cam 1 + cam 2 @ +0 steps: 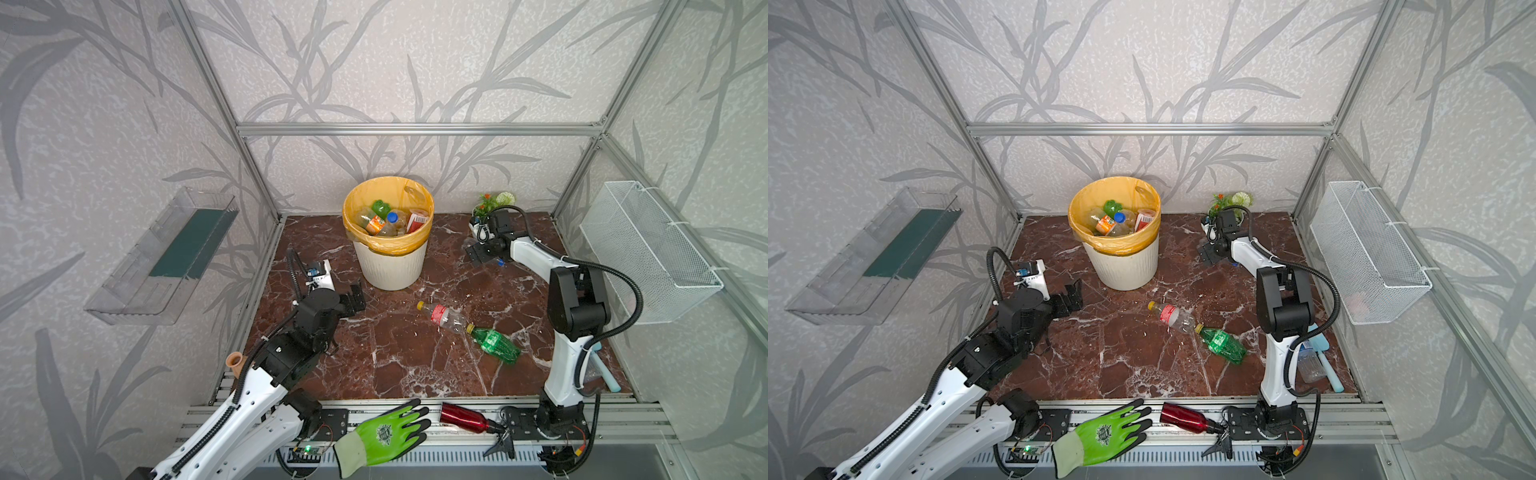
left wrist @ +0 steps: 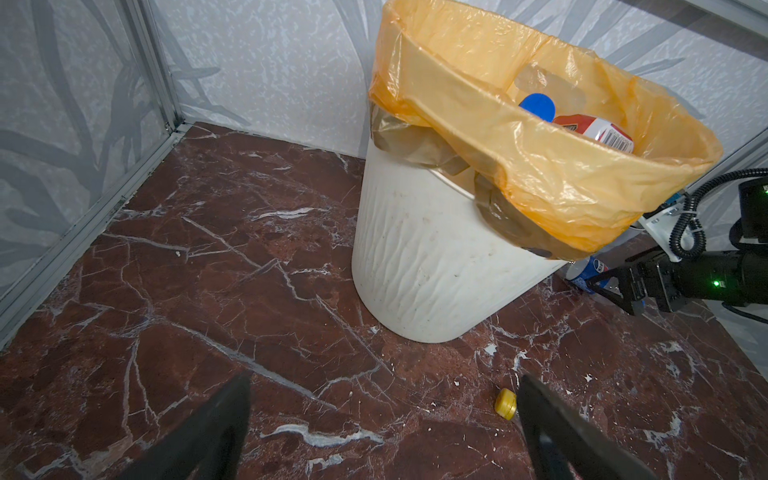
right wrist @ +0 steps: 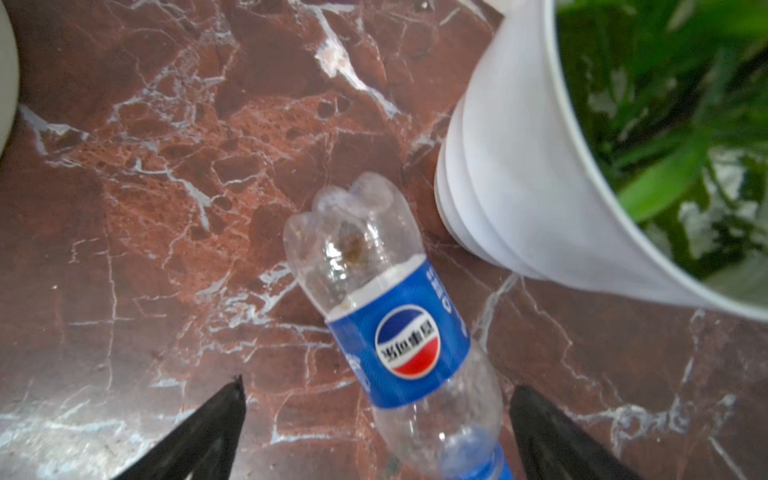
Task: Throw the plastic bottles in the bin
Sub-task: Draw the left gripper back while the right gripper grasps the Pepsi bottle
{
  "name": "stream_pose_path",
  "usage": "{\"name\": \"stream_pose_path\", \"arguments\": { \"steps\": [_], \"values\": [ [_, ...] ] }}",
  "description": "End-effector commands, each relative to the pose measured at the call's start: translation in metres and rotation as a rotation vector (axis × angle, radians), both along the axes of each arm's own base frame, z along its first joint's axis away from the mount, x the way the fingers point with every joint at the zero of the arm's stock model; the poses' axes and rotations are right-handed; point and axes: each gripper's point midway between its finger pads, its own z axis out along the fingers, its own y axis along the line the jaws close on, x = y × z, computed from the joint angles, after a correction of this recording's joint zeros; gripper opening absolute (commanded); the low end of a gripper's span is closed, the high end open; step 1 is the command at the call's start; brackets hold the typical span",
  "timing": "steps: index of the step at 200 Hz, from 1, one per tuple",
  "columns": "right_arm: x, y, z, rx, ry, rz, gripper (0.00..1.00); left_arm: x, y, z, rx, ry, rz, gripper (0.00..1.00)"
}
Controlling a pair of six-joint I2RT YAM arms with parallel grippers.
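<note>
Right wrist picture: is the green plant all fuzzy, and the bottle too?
Right wrist view: the plant is a soft green smear, out of focus; the white pot has soft edges; the blue-label bottle is only slightly blurred, its logo clear. Left wrist view: the bin and marble table look sharp.

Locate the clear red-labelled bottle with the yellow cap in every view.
In both top views: the red-labelled bottle lies on the table, nearer the camera than the bin.
Left wrist: only its yellow cap shows, on the table before the bin.
Right wrist: not in it.
Shared landmark: the bin's orange liner.
</note>
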Motion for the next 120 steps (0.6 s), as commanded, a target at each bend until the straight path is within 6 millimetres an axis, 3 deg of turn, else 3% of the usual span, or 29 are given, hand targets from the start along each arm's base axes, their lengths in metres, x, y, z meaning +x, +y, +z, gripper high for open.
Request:
{"name": "stream_pose_path", "arguments": {
  "steps": [1, 69, 120],
  "values": [
    [0.005, 0.002, -0.007, -0.081, 0.022, 0.040, 0.99, -0.004, 0.010, -0.006, 0.015, 0.017, 0.042, 0.99],
    [0.013, 0.003, -0.032, -0.157, 0.143, 0.075, 0.87, -0.009, 0.017, -0.008, 0.028, 0.018, 0.061, 0.99],
    [-0.012, 0.004, -0.057, -0.192, 0.332, 0.092, 0.76, -0.011, 0.020, -0.010, 0.023, 0.012, 0.070, 0.99]
  ]
}}
